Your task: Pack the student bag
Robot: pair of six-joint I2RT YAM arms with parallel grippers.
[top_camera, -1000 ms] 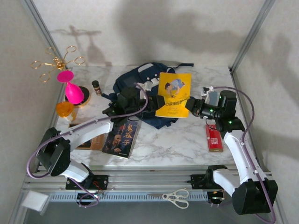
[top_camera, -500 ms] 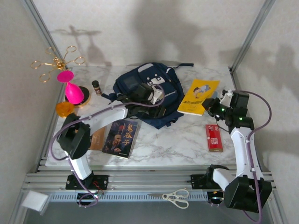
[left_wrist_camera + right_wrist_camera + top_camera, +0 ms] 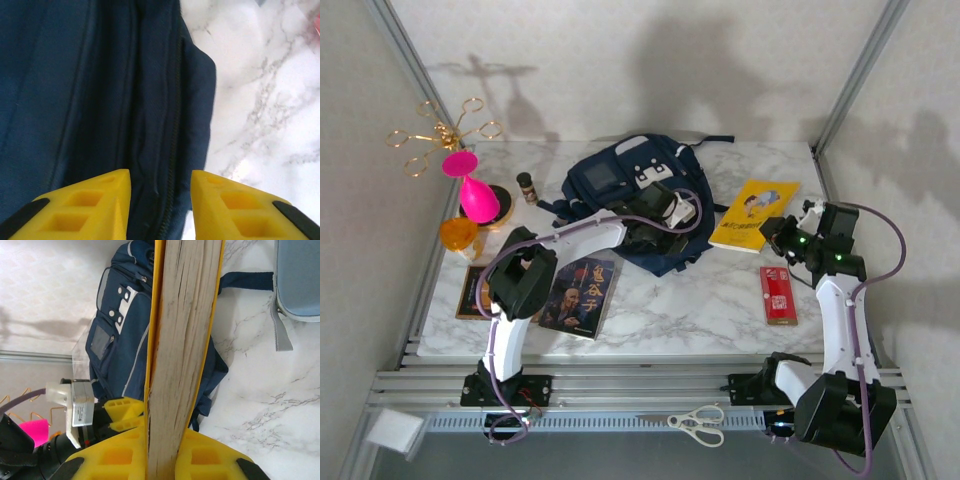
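Note:
The student bag, navy with grey-white patches, lies flat at the back middle of the marble table. My left gripper hovers over the bag's right edge. In the left wrist view its yellow fingers stand apart above a zip and a fabric fold, open and holding nothing. My right gripper is shut on a yellow book, held to the right of the bag. The right wrist view looks down the book's page edge, with the bag and the left gripper beyond.
A dark-covered book lies at front left and a red box at front right. A pink vase, orange cup, small bottle and gold stand crowd the left. A pale blue pouch lies right of the bag. Scissors rest on the rail.
My left gripper has come down over the bag's right edge, its jaws narrowing. My right gripper has carried the yellow book off the bag, rightward and lower.

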